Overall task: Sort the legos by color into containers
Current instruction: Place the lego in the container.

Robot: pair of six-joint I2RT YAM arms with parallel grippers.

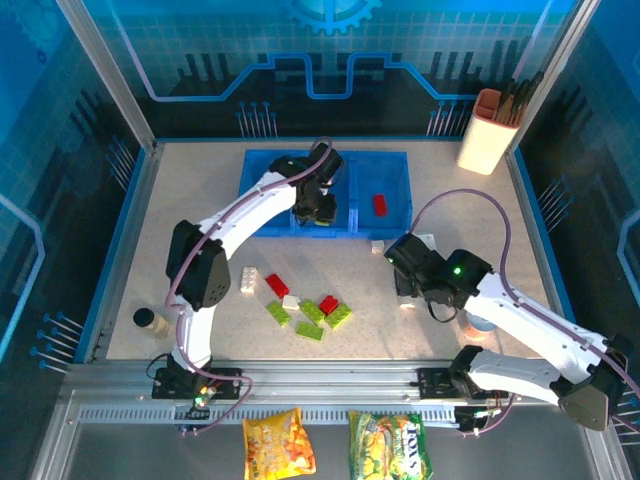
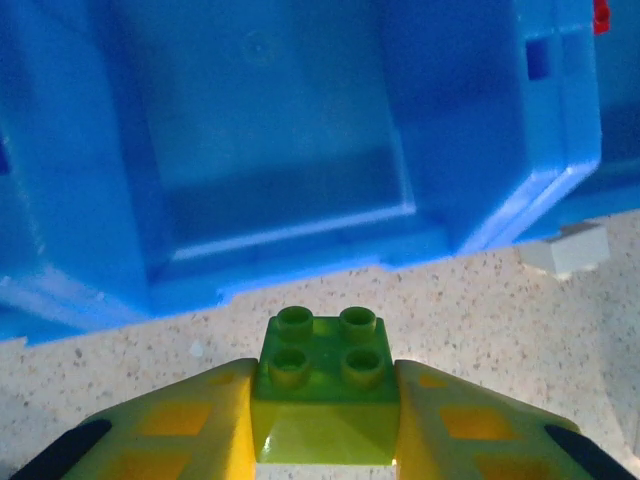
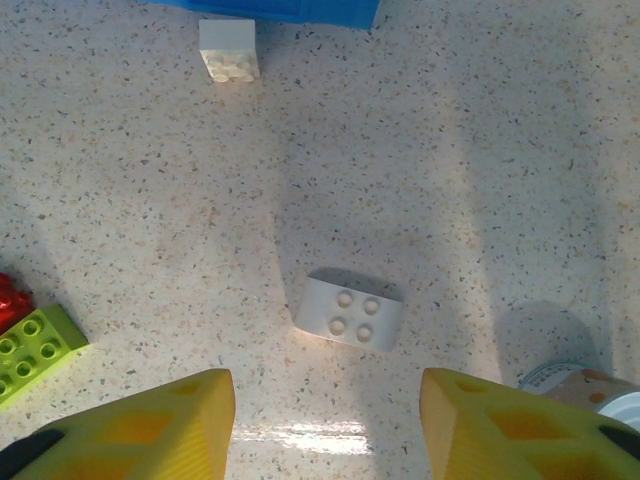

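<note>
The blue three-compartment tray (image 1: 265, 195) stands at the back of the table, with one red brick (image 1: 380, 204) in its right compartment. My left gripper (image 1: 322, 212) hovers at the tray's near edge, shut on a lime green brick (image 2: 325, 385) held studs-up between yellow fingers, with the tray's middle compartment (image 2: 280, 180) just ahead. My right gripper (image 3: 328, 420) is open over a white brick (image 3: 348, 311) lying on the table. A loose group of red (image 1: 277, 285), green (image 1: 312, 311) and white (image 1: 248, 280) bricks lies in front of the tray.
Another white brick (image 3: 229, 50) sits by the tray's front edge. A white-and-orange cup (image 1: 490, 130) stands at back right, a small jar (image 1: 148, 319) at near left, a round lid-like object (image 3: 590, 385) beside my right gripper. Two snack bags (image 1: 278, 443) lie off the near edge.
</note>
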